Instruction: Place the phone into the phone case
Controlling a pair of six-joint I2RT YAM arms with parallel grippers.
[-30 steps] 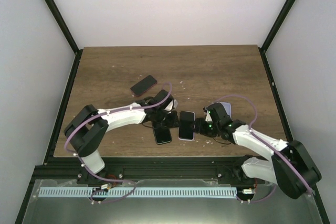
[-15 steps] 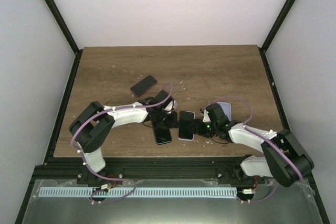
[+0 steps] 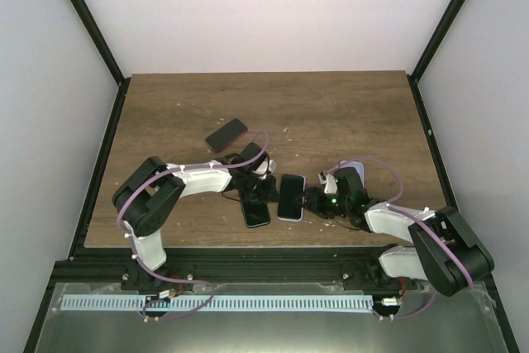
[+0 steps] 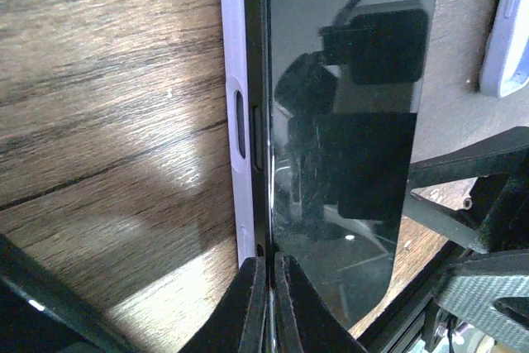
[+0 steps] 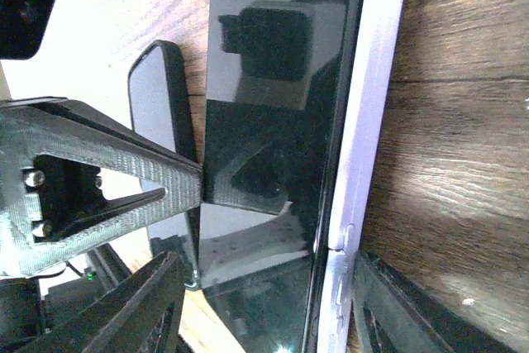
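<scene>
A black-screened phone [image 3: 291, 197] lies on a lilac phone case, whose rim [image 4: 234, 121] runs along the phone's [image 4: 347, 105] side. Whether the phone is pressed fully in, I cannot tell. My left gripper [image 3: 270, 190] is shut, its fingertips [image 4: 258, 287] pressed together at the seam between phone edge and case rim. My right gripper [image 3: 311, 202] comes in from the right and stands open [image 5: 273, 320]. Its fingers straddle the phone [image 5: 273, 121] and the case rim [image 5: 372, 121]. Neither finger clearly presses on them.
A second dark phone [image 3: 256, 213] lies just left of the cased one, near the table's front edge. A black phone [image 3: 226, 134] sits farther back on the left. Another lilac case [image 3: 354, 169] lies behind my right wrist, its corner [image 4: 508, 31] visible.
My left gripper has closed its fingers at the phone's edge. My right gripper has widened a little and settled lower and closer around the phone, which has shifted slightly left.
</scene>
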